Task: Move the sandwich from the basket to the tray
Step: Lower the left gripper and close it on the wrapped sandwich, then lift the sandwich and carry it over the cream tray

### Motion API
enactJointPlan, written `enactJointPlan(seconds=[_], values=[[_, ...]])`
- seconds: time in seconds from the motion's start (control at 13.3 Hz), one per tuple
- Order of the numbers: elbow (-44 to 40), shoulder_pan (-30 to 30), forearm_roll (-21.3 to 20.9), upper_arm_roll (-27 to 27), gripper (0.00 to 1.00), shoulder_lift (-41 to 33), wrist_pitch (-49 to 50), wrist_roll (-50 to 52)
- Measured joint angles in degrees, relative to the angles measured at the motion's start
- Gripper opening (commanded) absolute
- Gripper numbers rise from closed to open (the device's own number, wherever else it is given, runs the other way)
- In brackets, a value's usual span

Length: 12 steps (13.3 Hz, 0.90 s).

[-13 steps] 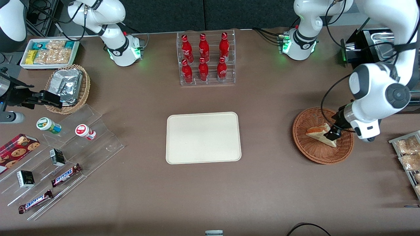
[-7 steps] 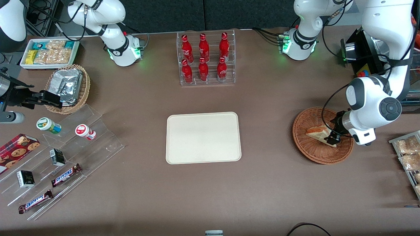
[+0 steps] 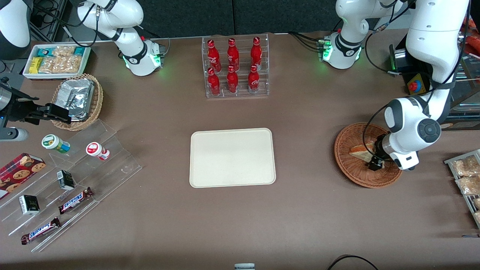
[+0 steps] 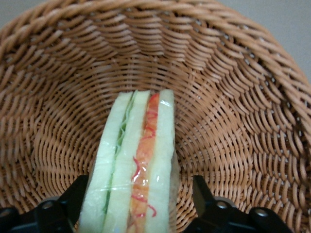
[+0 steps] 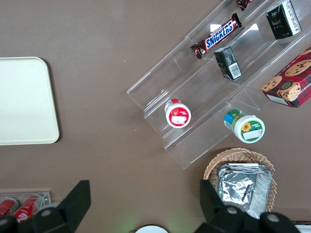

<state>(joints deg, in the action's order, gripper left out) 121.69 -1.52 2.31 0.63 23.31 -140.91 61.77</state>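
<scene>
The sandwich (image 3: 359,151) lies in the reddish-brown wicker basket (image 3: 347,168) toward the working arm's end of the table. In the left wrist view the sandwich (image 4: 138,160) stands on edge, its green and orange-red filling layers facing the camera, inside the basket (image 4: 233,97). My left gripper (image 3: 375,163) is down in the basket, open, with one finger on each side of the sandwich's wide end (image 4: 138,206). A gap shows between one finger (image 4: 204,194) and the bread. The cream tray (image 3: 232,157) lies flat mid-table, bare.
A clear rack of red bottles (image 3: 235,67) stands farther from the front camera than the tray. A wire rack of snack packets (image 3: 467,176) sits beside the basket at the table's edge. A clear stepped stand with snacks (image 3: 67,187) and a foil-packet basket (image 3: 77,99) lie toward the parked arm's end.
My left gripper has come down into the basket and now straddles the sandwich's wide end. The sandwich has not moved.
</scene>
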Motion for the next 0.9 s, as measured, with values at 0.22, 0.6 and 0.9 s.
enactJointPlan(seconds=[0.22,0.6,0.9], values=[[-1.08,1.17,-0.02,-0.17,0.0,-0.74,0.36,-0.22],[-12.24,3.64,-0.04,-1.04,0.0,-4.53,19.28,-5.37],[-26.26,7.36,-0.04,-5.06,0.0,-5.3,32.9,-6.66]])
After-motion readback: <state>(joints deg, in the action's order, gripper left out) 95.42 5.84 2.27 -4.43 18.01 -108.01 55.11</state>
